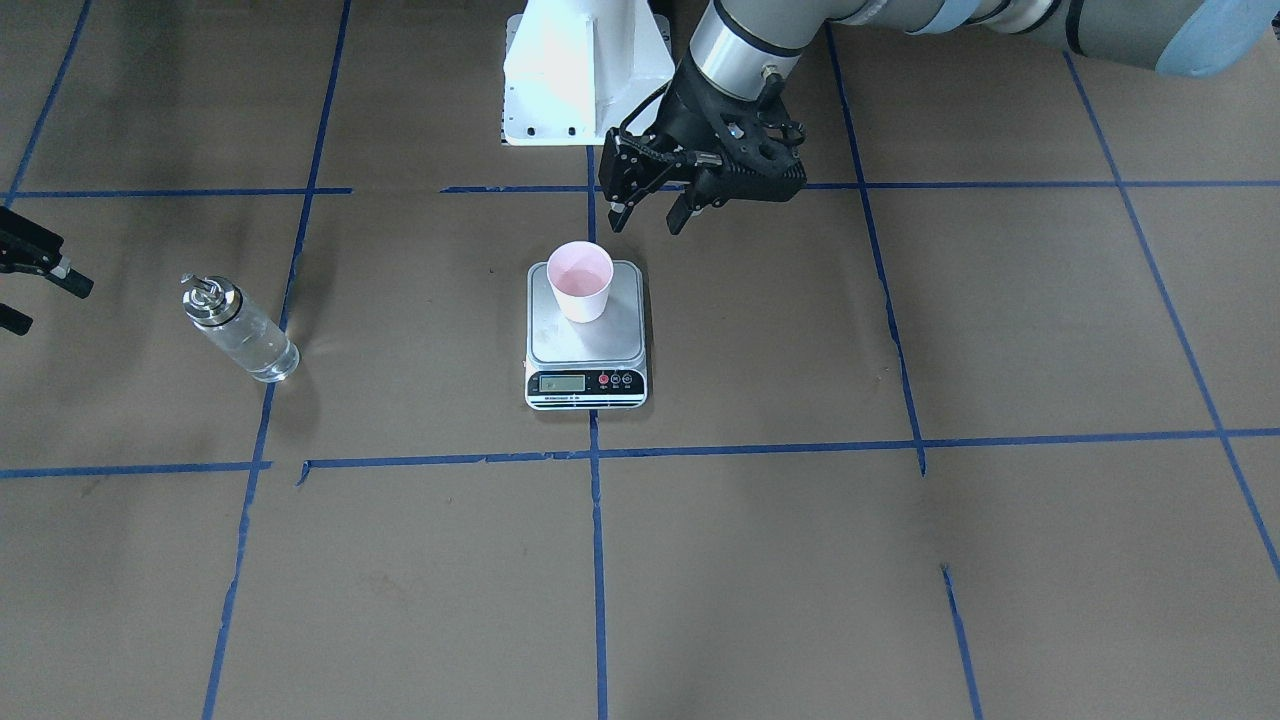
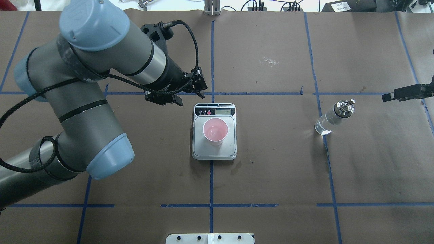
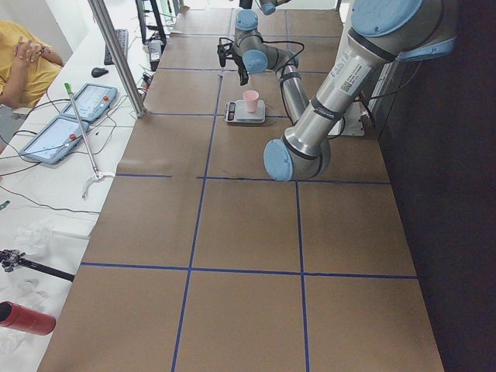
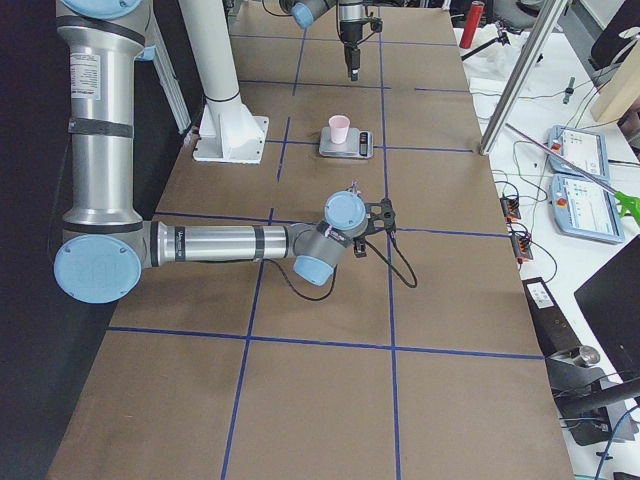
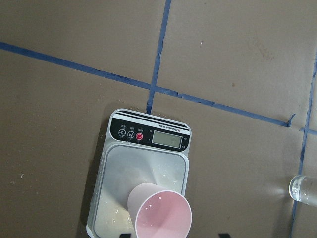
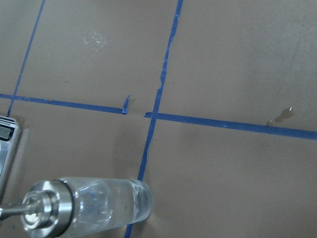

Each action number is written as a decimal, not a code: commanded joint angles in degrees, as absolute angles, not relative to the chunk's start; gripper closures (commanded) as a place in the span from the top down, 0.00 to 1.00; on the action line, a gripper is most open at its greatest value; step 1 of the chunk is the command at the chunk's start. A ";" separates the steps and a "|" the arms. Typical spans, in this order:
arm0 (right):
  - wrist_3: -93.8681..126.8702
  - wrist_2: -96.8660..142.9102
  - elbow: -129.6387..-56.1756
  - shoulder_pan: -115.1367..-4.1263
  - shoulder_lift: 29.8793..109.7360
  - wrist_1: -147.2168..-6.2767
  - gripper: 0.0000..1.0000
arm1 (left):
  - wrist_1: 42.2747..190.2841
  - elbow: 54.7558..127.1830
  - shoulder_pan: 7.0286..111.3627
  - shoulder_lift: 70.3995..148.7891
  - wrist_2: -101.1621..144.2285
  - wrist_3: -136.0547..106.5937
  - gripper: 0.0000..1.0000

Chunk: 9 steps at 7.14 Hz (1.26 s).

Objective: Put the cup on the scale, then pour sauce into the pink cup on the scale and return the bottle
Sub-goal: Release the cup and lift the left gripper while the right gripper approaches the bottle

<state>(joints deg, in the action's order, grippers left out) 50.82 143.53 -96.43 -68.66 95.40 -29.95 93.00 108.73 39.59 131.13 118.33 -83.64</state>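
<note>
Right, the cup [image 2: 215,130] stands upright in the middle of the scale [image 2: 203,153], mid-tabletop [image 2: 271,169], where two blue tape lines [image 2: 211,183] cross. The bottle [image 2: 334,117] stands upright on another tape line, well off to the robot's right, with only bare brown paper between it and the scale. The white robot base [image 1: 585,70] sits behind, and operator tablets [image 3: 58,136] lie on a side bench. The left arm is folded at the elbow, cable [image 2: 190,37] looping over its wrist, and the left pincer [image 1: 648,222] hangs above the scale's left side, fingers spread, holding nothing. The right pincer [image 1: 48,303] hovers near the bottle, fingers apart, not touching it.
</note>
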 commanded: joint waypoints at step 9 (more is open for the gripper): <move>68.21 78.02 -112.15 -24.10 106.62 -33.90 1.00 | 95.98 111.79 50.61 125.26 116.72 -64.92 0.70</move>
<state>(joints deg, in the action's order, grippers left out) 68.96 86.27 -112.49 -26.48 107.31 -31.43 96.09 111.32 48.12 127.50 116.74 -70.91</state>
